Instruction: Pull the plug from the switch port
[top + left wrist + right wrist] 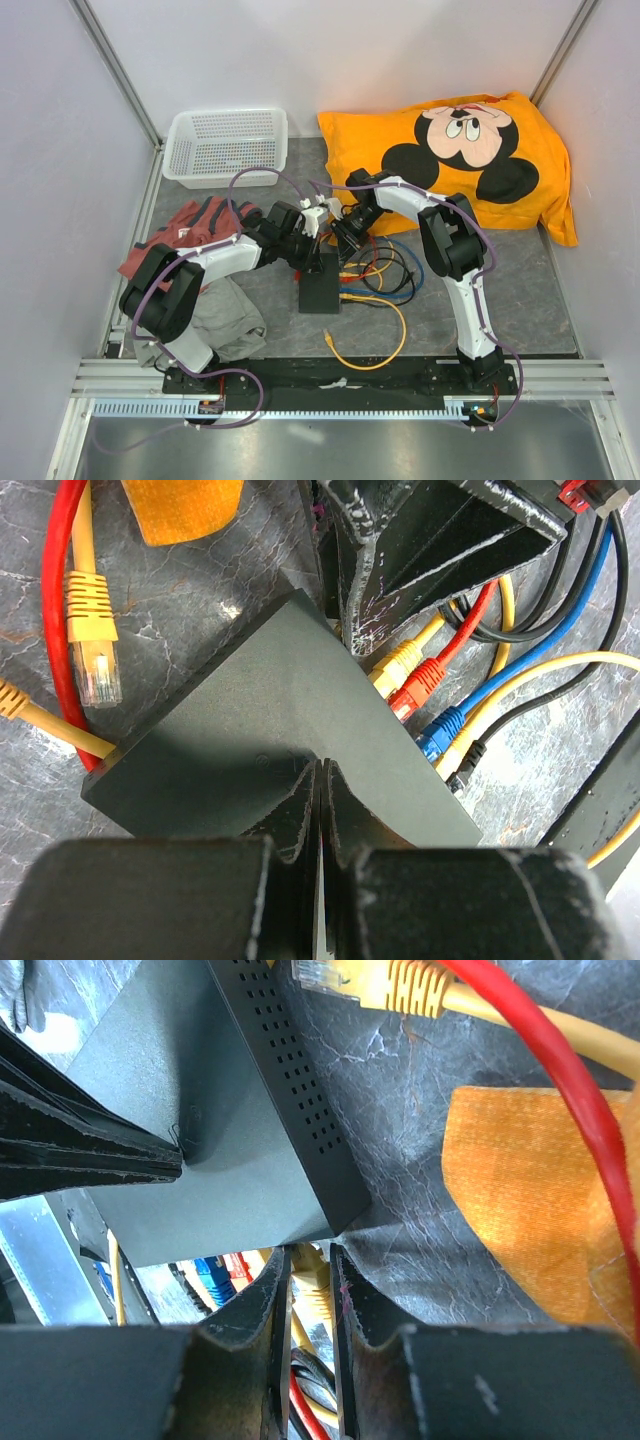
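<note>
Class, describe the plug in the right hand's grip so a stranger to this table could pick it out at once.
Find the black switch in the middle of the table. Plugs line its right side; the right hand pinches the yellow plug at the row's far end. Another yellow plug sits right beside it, unlike the loose yellow plug lying apart.

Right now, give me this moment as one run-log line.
phase: grasp | left gripper: shut, tips on switch top | right gripper: shut on yellow plug | plug: in port, not yet pulled
</note>
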